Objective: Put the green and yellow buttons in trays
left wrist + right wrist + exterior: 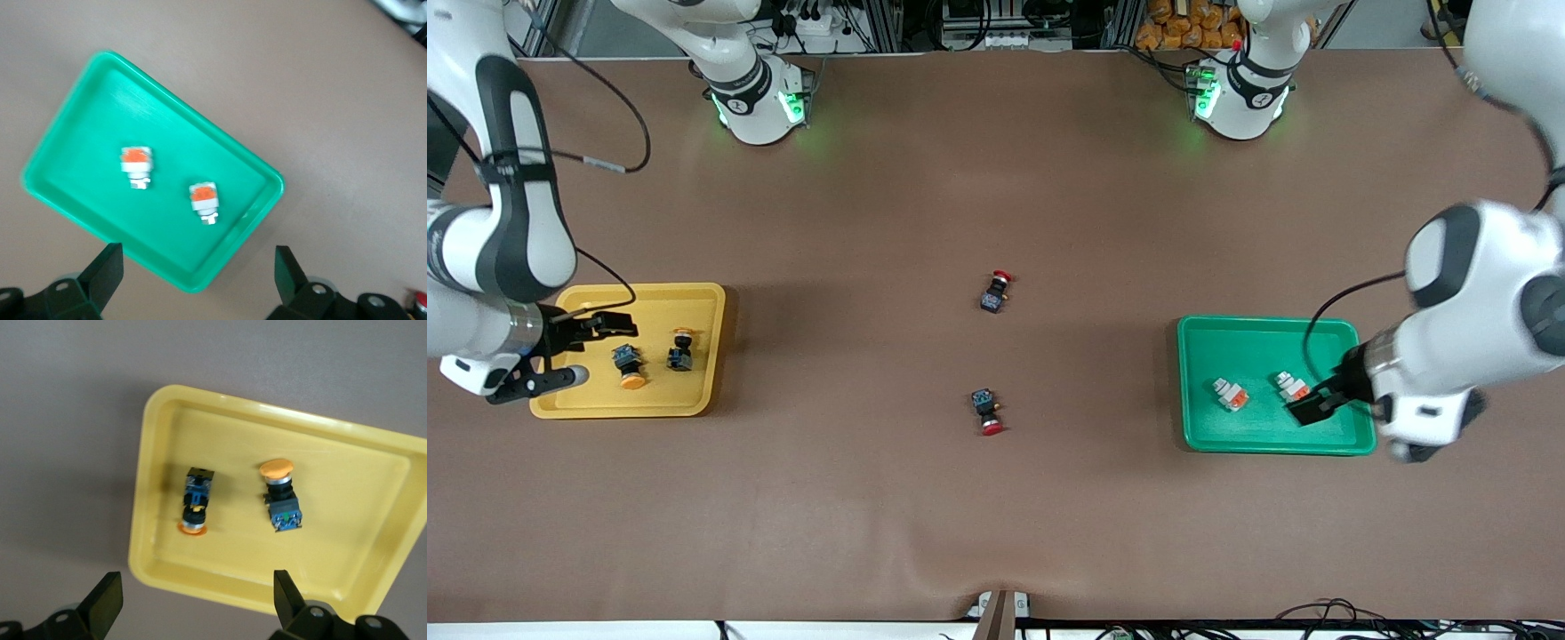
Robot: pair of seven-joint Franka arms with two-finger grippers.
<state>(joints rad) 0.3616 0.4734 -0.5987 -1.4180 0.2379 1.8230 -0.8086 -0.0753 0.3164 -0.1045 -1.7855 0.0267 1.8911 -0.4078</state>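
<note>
Left claw [1316, 404] spread wide and empty, hanging over the green tray [1200, 427] at the rim toward the left arm's end of the counter [996, 196]; the left wrist view shows both fingers apart with nothing between them. In that tray lie two pale buttons, each with an orange patch: one [1230, 395] near the tray's middle, the other [1290, 386] nearer the claw. Both lie on their sides, long axes slanted across the tray and roughly parallel. Right claw [569, 351] likewise spread and empty, over the yellow tray [703, 302] at the rim toward the right arm's end. Two dark buttons with orange-yellow caps lie in it: one [629, 365] with its cap toward the front camera, the other [681, 349] with its cap away from it, long axes close to parallel, so the pair point opposite ways. Midway between the trays, on bare counter, two red-capped buttons [996, 291] [987, 412] lie well apart; not part of the job. Judgement: all four buttons are in trays, placing looks finished, and the release is over. Next move calls only for drawing both claws, already high clear of the rims, back toward their own arms' ends, without nudging the nearest buttons.
</note>
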